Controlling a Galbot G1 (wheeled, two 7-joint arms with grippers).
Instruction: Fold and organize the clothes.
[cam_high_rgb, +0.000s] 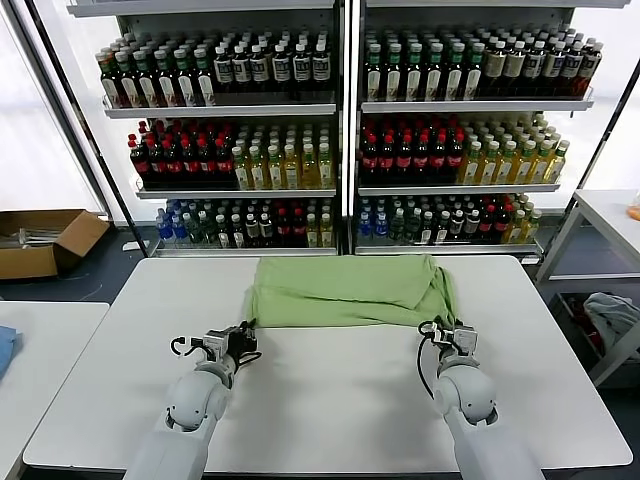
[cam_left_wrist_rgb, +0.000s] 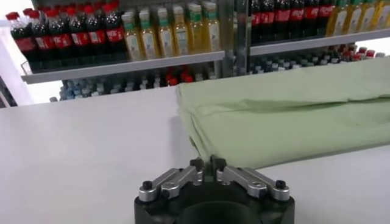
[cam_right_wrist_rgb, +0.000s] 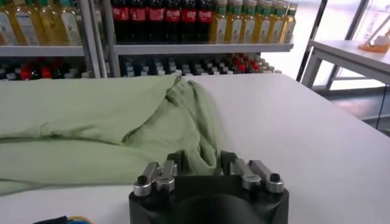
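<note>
Left claw (cam_high_rgb: 244, 332) we find pressed together on the near left corner of the green T-shirt (cam_high_rgb: 345, 290); right claw (cam_high_rgb: 447, 331) is closing on its near right corner. Shirt lies folded on the white tabletop (cam_high_rgb: 330, 400).

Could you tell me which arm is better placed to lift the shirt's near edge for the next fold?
Both, likely: the left gripper is shut on the T-shirt's near left corner, and the right gripper is at its near right corner, fabric between its fingers.
</note>
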